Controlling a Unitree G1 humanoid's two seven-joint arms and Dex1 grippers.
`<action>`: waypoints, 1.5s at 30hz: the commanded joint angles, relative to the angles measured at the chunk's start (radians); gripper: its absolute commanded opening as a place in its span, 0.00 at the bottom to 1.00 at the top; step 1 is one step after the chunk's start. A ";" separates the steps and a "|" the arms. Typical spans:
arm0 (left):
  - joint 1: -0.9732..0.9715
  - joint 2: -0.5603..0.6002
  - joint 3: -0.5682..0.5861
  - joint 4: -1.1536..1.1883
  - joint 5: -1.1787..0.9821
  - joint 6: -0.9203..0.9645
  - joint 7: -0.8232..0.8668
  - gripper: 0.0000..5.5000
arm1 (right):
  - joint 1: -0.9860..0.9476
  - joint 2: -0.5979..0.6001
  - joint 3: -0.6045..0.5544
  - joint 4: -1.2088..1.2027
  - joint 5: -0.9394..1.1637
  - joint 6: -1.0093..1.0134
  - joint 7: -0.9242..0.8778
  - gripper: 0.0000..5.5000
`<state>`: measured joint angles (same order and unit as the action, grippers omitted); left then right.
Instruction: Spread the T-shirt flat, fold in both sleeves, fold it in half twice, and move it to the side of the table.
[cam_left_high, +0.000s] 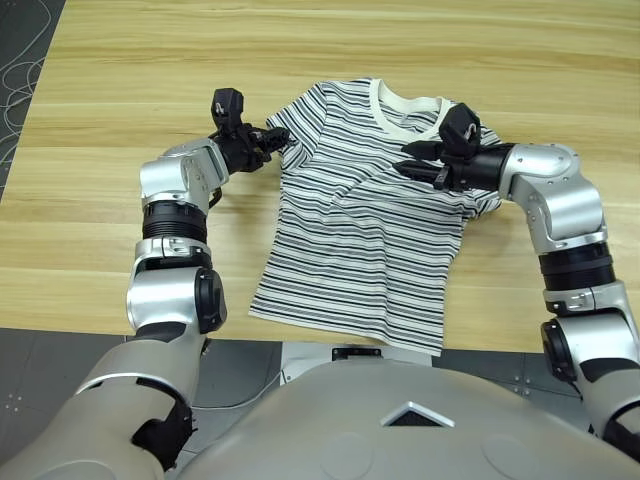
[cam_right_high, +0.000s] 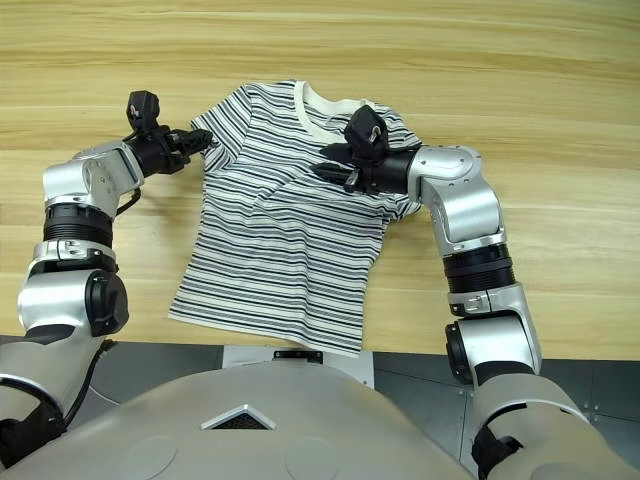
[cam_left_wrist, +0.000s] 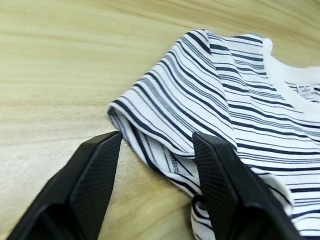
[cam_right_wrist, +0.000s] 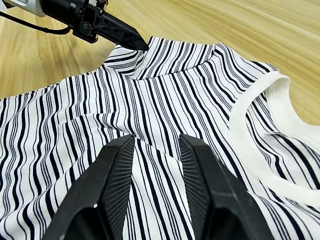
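A black-and-white striped T-shirt (cam_left_high: 360, 230) with a cream collar (cam_left_high: 405, 105) lies face up on the wooden table (cam_left_high: 110, 80), its hem toward me. My left gripper (cam_left_high: 283, 138) sits at the shirt's left sleeve (cam_left_wrist: 165, 110), open, with its jaws on either side of the sleeve hem. My right gripper (cam_left_high: 403, 160) rests over the chest just below the collar, part open around a fold of striped cloth (cam_right_wrist: 155, 170) pulled in from the right sleeve side. A small bunch of the right sleeve (cam_left_high: 488, 203) shows under my right forearm.
Bare wood stretches to the left, right and behind the shirt. The table's front edge (cam_left_high: 100, 332) runs just below the hem. Dark floor with loose cables (cam_left_high: 20, 60) lies beyond the table's left end.
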<state>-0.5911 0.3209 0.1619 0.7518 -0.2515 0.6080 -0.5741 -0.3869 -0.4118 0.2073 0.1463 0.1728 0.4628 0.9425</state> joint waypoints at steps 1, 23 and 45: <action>0.002 -0.018 0.036 0.042 -0.014 0.006 0.064 0.48 | -0.006 -0.008 -0.014 -0.003 0.007 -0.008 -0.008 0.30; -0.088 -0.161 0.069 0.378 -0.025 -0.189 0.175 0.37 | -0.013 0.011 -0.015 0.002 0.023 -0.011 -0.017 0.30; 0.061 -0.219 -0.087 0.046 0.082 -0.333 0.157 0.02 | -0.002 0.022 0.001 0.006 0.034 -0.018 -0.020 0.30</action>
<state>-0.5651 0.1076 0.0995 0.8289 -0.1921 0.2816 -0.4252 -0.3863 -0.3975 0.2075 0.1511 0.2025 0.4513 0.9246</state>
